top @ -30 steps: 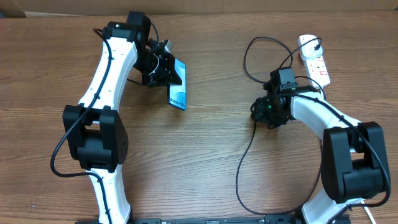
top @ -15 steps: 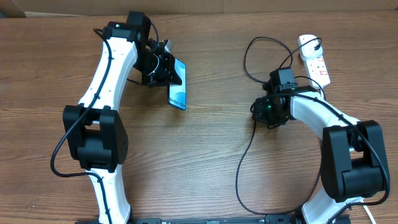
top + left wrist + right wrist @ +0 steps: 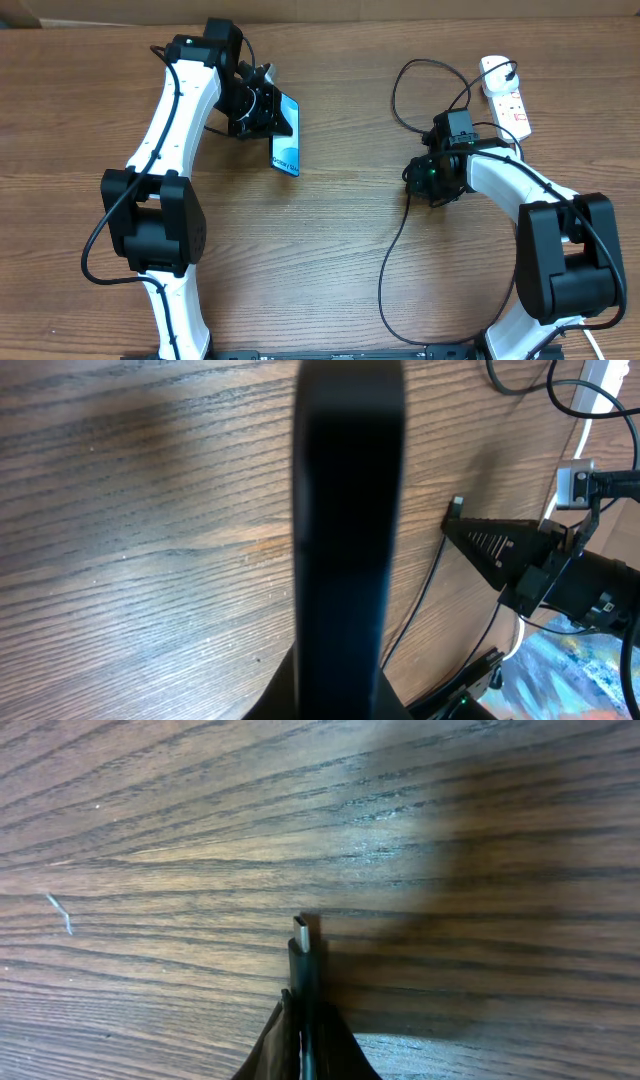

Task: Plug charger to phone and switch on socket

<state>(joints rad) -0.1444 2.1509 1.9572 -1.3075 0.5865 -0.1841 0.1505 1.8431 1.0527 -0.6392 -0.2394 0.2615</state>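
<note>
The right pincer has just finished closing and now pinches the long thin black charger cable right behind its small connector tip, which pokes out forward, close over the wooden bench. Nothing else has shifted. The left pincer is clamped on the slim blue-screened phone, well apart from that tip. Both halves look ready to be brought together. The white power strip lies far right, with neither pincer at its switches. No container is in sight.
</note>
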